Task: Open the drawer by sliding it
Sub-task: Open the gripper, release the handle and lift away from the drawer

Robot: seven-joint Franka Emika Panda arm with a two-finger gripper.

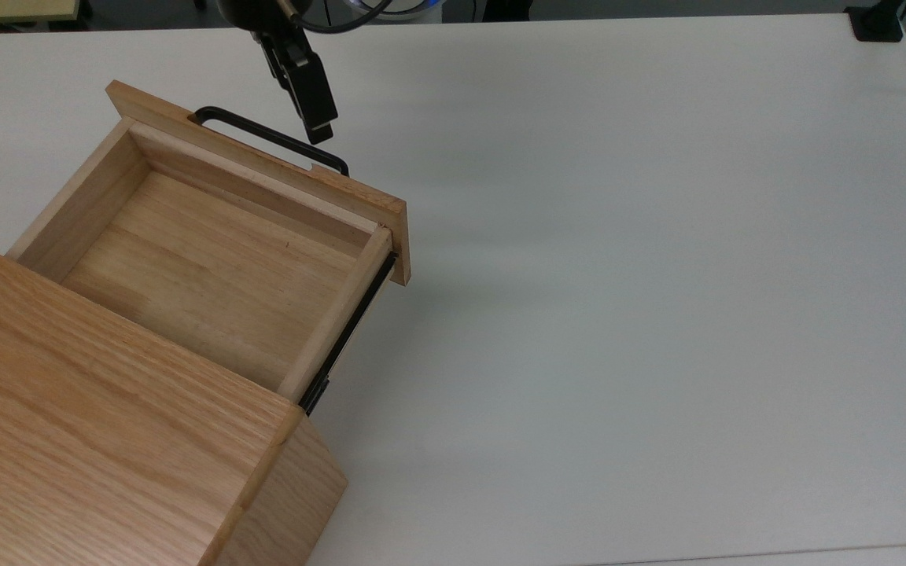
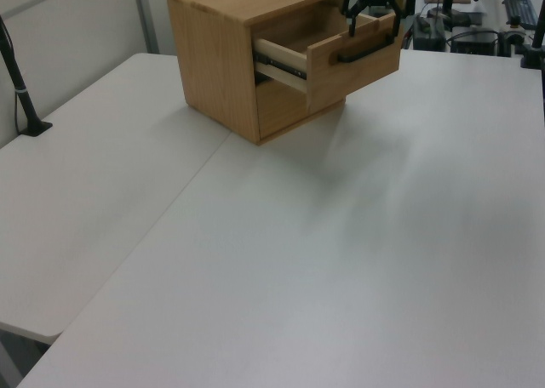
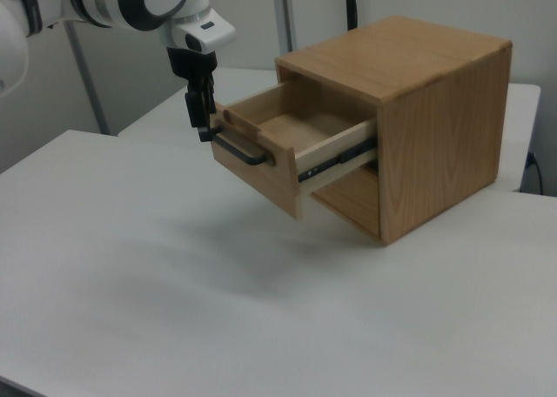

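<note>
The drawer (image 1: 209, 259) stands pulled well out of the cabinet (image 1: 99, 440) on the white bench (image 1: 618, 275). The pincer (image 2: 373, 12) hangs just above the black handle (image 1: 268, 137), fingers spread wide, holding nothing.

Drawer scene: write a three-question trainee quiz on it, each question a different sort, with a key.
1. True or false: the drawer is pulled out of the cabinet.
2. The end effector is: A) gripping the handle; B) clear of the handle; C) inside the drawer.
3. Fill in: the drawer's inside holds ___.

Key: 1 true; 2 B; 3 nothing.
</note>
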